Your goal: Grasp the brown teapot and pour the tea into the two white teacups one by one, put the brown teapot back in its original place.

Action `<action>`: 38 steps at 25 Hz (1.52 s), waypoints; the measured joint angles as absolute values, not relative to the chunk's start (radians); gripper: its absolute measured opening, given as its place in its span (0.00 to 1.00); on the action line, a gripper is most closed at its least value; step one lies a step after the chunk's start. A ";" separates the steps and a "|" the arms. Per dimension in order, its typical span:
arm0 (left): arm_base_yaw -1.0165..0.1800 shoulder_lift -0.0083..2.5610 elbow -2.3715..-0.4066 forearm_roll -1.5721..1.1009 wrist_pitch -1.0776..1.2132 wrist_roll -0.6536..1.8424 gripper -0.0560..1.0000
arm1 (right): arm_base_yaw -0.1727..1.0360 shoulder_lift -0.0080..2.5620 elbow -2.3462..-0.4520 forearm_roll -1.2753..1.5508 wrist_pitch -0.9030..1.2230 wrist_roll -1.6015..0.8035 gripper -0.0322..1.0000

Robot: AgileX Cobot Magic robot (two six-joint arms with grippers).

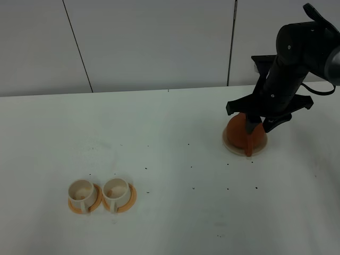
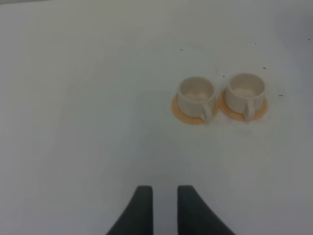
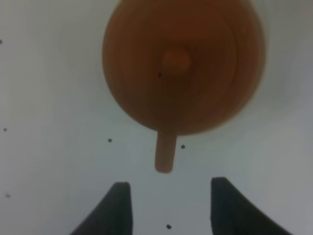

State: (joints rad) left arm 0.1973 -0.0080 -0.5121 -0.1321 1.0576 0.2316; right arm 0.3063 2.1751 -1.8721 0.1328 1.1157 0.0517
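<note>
Desk (image 1: 159, 138), white, speckled with dark specks, carrying all task items.
Right pincer (image 3: 166, 203) spread, empty, hovering directly above brown teapot (image 1: 245, 133), handle between the jaws' line, untouched. Teapot seated on beige coaster (image 1: 234, 146), far right. Two white teacups (image 1: 98, 192) on orange saucers (image 2: 193, 117), side by side, near left, well apart from teapot. Left pincer (image 2: 165, 205) narrowly parted, pinching nothing.

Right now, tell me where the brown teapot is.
In the exterior high view the brown teapot sits on its beige coaster at the table's right, under the right claw, far from the two white teacups.
</note>
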 joint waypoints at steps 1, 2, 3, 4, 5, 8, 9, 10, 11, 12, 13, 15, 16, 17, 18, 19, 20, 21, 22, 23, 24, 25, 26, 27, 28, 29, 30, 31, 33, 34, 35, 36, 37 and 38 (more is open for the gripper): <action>0.197 -0.008 -0.512 -0.132 1.058 0.232 0.24 | 0.306 2.182 -1.878 0.137 1.119 0.053 0.38; 0.197 -0.008 -0.512 -0.132 1.058 0.232 0.24 | 0.306 2.188 -1.879 0.144 1.120 0.053 0.38; 0.197 -0.008 -0.512 -0.132 1.058 0.232 0.24 | 0.306 2.193 -1.880 0.150 1.121 0.054 0.38; 0.197 -0.008 -0.512 -0.132 1.058 0.232 0.24 | 0.306 2.196 -1.881 0.153 1.121 0.055 0.38; 0.197 -0.008 -0.512 -0.132 1.058 0.232 0.24 | 0.306 2.200 -1.881 0.154 1.125 0.056 0.38; 0.197 -0.008 -0.512 -0.132 1.058 0.232 0.24 | 0.306 2.217 -1.887 0.157 1.142 0.069 0.38; 0.197 -0.008 -0.512 -0.132 1.058 0.232 0.24 | 0.306 2.220 -1.887 0.160 1.149 0.070 0.38; 0.197 -0.008 -0.512 -0.132 1.058 0.232 0.24 | 0.306 2.223 -1.887 0.163 1.150 0.072 0.38; 0.197 -0.008 -0.512 -0.132 1.058 0.232 0.24 | 0.306 2.225 -1.887 0.166 1.150 0.072 0.38; 0.197 -0.008 -0.512 -0.132 1.058 0.232 0.24 | 0.306 2.226 -1.887 0.173 1.150 0.072 0.38; 0.197 -0.008 -0.512 -0.132 1.058 0.232 0.24 | 0.306 2.227 -1.887 0.177 1.149 0.072 0.38; 0.197 -0.008 -0.512 -0.132 1.058 0.231 0.24 | 0.306 2.227 -1.887 0.181 1.146 0.072 0.38; 0.197 -0.008 -0.512 -0.132 1.059 0.232 0.24 | 0.306 2.227 -1.887 0.181 1.143 0.072 0.38; 0.197 -0.008 -0.512 -0.132 1.059 0.232 0.24 | 0.306 2.227 -1.887 0.181 1.139 0.072 0.38; 0.197 -0.008 -0.512 -0.132 1.059 0.232 0.24 | 0.306 2.227 -1.887 0.181 1.136 0.072 0.38; 0.197 -0.008 -0.512 -0.132 1.059 0.232 0.24 | 0.306 2.227 -1.887 0.181 1.131 0.072 0.38; 0.197 -0.008 -0.512 -0.132 1.059 0.232 0.24 | 0.306 2.227 -1.887 0.181 1.126 0.073 0.38; 0.197 -0.008 -0.512 -0.132 1.059 0.232 0.24 | 0.306 2.227 -1.887 0.181 1.121 0.073 0.38; 0.197 -0.008 -0.512 -0.132 1.059 0.232 0.24 | 0.306 2.227 -1.887 0.181 1.117 0.073 0.38; 0.197 -0.008 -0.512 -0.132 1.059 0.232 0.24 | 0.306 2.227 -1.887 0.181 1.112 0.073 0.38; 0.197 -0.008 -0.512 -0.132 1.059 0.232 0.24 | 0.306 2.227 -1.887 0.181 1.109 0.073 0.38; 0.197 -0.008 -0.512 -0.132 1.059 0.231 0.24 | 0.306 2.227 -1.887 0.181 1.106 0.073 0.38; 0.197 -0.008 -0.512 -0.132 1.059 0.231 0.24 | 0.306 2.227 -1.887 0.181 1.102 0.073 0.38; 0.197 -0.008 -0.512 -0.132 1.059 0.231 0.24 | 0.306 2.227 -1.887 0.181 1.102 0.073 0.38; 0.197 -0.008 -0.512 -0.132 1.059 0.231 0.24 | 0.306 2.225 -1.887 0.181 1.102 0.073 0.38; 0.197 -0.008 -0.512 -0.132 1.059 0.231 0.24 | 0.306 2.227 -1.887 0.181 1.103 0.074 0.38; 0.197 -0.008 -0.512 -0.132 1.059 0.231 0.24 | 0.306 2.231 -1.887 0.181 1.106 0.074 0.38; 0.197 -0.008 -0.512 -0.132 1.059 0.231 0.25 | 0.306 2.237 -1.887 0.181 1.109 0.074 0.38; 0.197 -0.008 -0.512 -0.132 1.059 0.231 0.25 | 0.306 2.245 -1.887 0.181 1.111 0.076 0.38; 0.197 -0.008 -0.512 -0.132 1.059 0.231 0.25 | 0.306 2.251 -1.887 0.181 1.111 0.076 0.38; 0.197 -0.008 -0.512 -0.132 1.059 0.231 0.25 | 0.306 2.253 -1.887 0.181 1.111 0.076 0.38; 0.197 -0.008 -0.512 -0.132 1.059 0.231 0.25 | 0.306 2.253 -1.887 0.181 1.111 0.076 0.38; 0.197 -0.008 -0.512 -0.132 1.059 0.231 0.25 | 0.306 2.254 -1.887 0.178 1.111 0.076 0.38; 0.197 -0.008 -0.512 -0.132 1.059 0.231 0.26 | 0.306 2.255 -1.887 0.174 1.111 0.076 0.38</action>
State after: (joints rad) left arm 0.1973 -0.0080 -0.5121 -0.1321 1.0586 0.2308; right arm 0.3063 2.2551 -1.8872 0.1744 1.1113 0.0761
